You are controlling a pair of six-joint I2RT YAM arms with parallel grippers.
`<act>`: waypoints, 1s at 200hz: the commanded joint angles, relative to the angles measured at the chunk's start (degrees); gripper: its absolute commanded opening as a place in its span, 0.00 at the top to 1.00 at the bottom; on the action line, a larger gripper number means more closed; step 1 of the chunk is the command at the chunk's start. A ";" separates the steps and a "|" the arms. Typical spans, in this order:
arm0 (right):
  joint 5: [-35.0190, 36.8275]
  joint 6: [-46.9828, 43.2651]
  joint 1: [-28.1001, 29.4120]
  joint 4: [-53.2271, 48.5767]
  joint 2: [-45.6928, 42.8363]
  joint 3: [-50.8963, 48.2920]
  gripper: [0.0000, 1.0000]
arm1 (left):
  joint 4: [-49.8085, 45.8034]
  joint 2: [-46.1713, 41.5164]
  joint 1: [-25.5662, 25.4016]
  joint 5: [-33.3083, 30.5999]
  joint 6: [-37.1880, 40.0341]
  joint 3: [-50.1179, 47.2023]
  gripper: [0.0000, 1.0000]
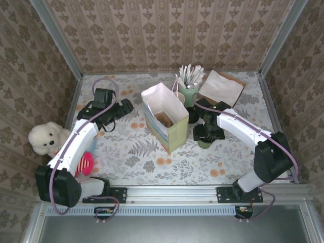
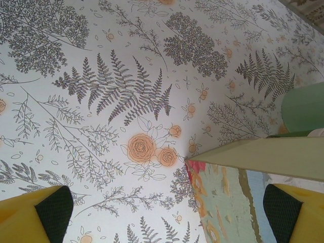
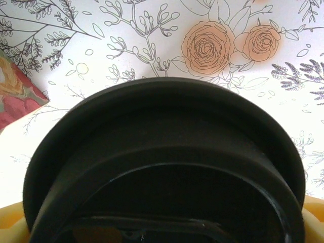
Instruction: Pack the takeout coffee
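The takeout coffee [image 1: 205, 143] stands on the flowered cloth right of the paper bag [image 1: 164, 119], its dark-green side showing under my right gripper [image 1: 205, 132]. In the right wrist view its round black lid [image 3: 162, 131] sits close up between the yellow fingers [image 3: 10, 223] of my right gripper [image 3: 162, 225]. They stand wide apart on either side of the lid. Whether they touch the cup is hidden. My left gripper [image 1: 124, 107] hangs left of the bag, open and with nothing in it [image 2: 167, 212], facing the bag's lower corner [image 2: 238, 202].
The bag stands upright and open at the table's middle. Behind it is a pale-green cup of white sticks [image 1: 188, 93] [image 2: 304, 109], with a flat brown paper bag [image 1: 221, 87] at the back right. A white teddy bear [image 1: 45, 137] and a pink toy [image 1: 86, 163] lie at the left edge.
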 commanded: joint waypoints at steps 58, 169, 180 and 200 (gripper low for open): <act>3.19 -4.48 0.33 -4.40 -5.55 2.52 0.29 | 1.78 0.13 0.41 3.95 1.09 -0.05 0.00; 11.27 -11.30 3.81 -27.96 -6.23 38.93 0.31 | 7.24 -15.66 -3.67 12.78 3.14 8.58 0.00; 11.83 -11.59 4.87 -29.45 -4.41 44.54 0.31 | 6.87 -15.65 -5.84 14.19 3.12 10.08 0.00; 12.05 -12.37 7.43 -30.62 -1.47 53.82 0.31 | 3.00 -14.54 -12.97 10.01 5.83 13.68 0.00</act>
